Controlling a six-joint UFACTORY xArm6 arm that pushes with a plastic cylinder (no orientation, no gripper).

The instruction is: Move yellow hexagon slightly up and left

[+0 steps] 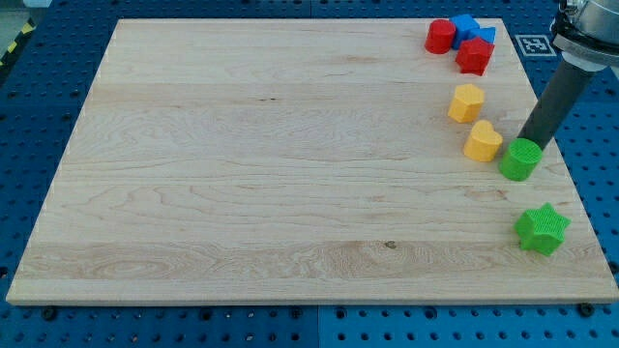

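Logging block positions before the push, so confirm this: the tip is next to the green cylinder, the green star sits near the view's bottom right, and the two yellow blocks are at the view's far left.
One detail is wrong. The camera view shows the yellow hexagon and the other yellow block on the view's right, not its far left. My tip is indeed next to the green cylinder, and the green star sits near the bottom right.

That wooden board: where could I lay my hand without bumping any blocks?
Everywhere left of the yellow hexagon is bare wood. The view's right edge is crowded: red cylinder, blue blocks, yellow heart, green cylinder beside my tip, green star.
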